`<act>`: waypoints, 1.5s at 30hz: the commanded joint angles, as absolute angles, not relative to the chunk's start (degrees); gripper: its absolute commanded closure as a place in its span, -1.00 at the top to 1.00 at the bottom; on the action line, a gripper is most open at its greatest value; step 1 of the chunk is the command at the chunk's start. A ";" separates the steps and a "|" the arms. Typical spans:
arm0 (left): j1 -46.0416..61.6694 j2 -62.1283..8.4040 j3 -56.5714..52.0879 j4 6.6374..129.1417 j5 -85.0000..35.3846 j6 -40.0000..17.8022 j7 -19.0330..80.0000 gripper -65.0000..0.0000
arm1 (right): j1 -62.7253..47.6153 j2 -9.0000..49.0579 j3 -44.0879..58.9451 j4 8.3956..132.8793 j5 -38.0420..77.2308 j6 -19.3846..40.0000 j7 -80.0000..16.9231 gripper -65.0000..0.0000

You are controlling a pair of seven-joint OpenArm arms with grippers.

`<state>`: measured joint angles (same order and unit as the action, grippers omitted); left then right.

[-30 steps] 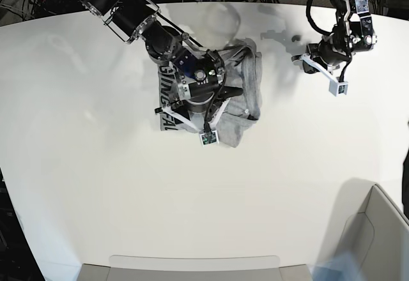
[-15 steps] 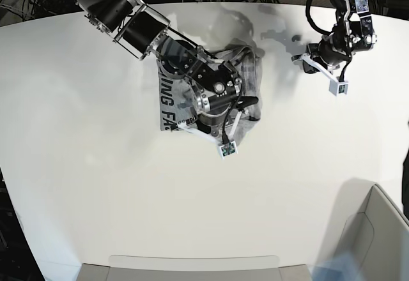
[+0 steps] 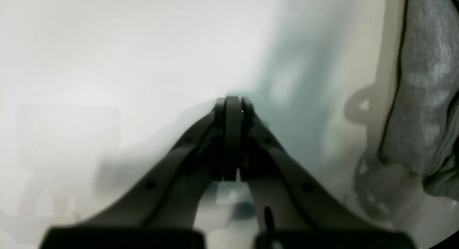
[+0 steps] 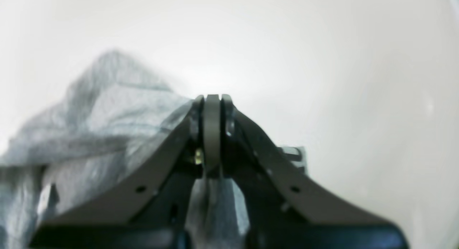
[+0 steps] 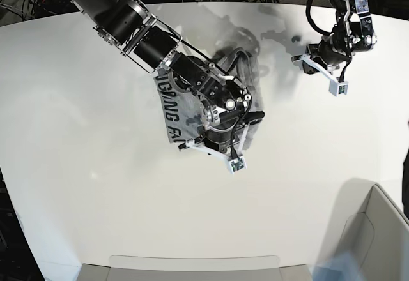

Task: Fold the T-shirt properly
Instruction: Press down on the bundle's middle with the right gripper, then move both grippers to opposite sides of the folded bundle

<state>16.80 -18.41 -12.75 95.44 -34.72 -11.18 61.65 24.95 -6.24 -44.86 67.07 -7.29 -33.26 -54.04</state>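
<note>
We find the right gripper [image 4: 212, 109] pinched closed on a fold of the T-shirt [image 5: 246, 76] bunched mid-table [image 5: 96, 217], the left gripper [image 3: 233, 107] closed and empty aside; we advise drawing the cloth low and steadily, avoiding further bunching.

A soft, matt heather-grey cloth garment [image 5: 185, 105] with black lettering is lying crumpled on the smooth, faintly glossy white table [image 5: 96, 185]. The right gripper [image 4: 212, 102] is showing matt dark plastic fingers.
</note>
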 commanded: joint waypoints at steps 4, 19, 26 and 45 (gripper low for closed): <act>17.01 -18.86 -12.79 95.43 -33.71 -10.77 63.43 -1.00 | 26.07 -7.69 -44.70 68.00 -7.96 -28.62 -50.33 -0.97; 16.31 -18.86 -12.79 95.43 -33.80 -10.77 63.43 -1.00 | 16.75 -8.13 -44.70 87.08 -8.04 -11.82 -50.33 -0.10; 16.92 -18.77 -12.70 108.97 -34.15 -10.95 63.43 -1.00 | 11.38 -4.44 -39.43 97.71 -10.59 -19.12 -50.33 -0.09; 7.87 -17.01 21.67 114.68 -33.19 -10.33 56.22 -1.00 | 1.80 2.24 -3.91 102.11 -11.56 -0.75 -50.42 -0.09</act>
<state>8.32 -16.69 21.82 113.95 -32.99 -10.28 56.95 1.15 2.37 -3.84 101.30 -11.81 -1.04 -51.33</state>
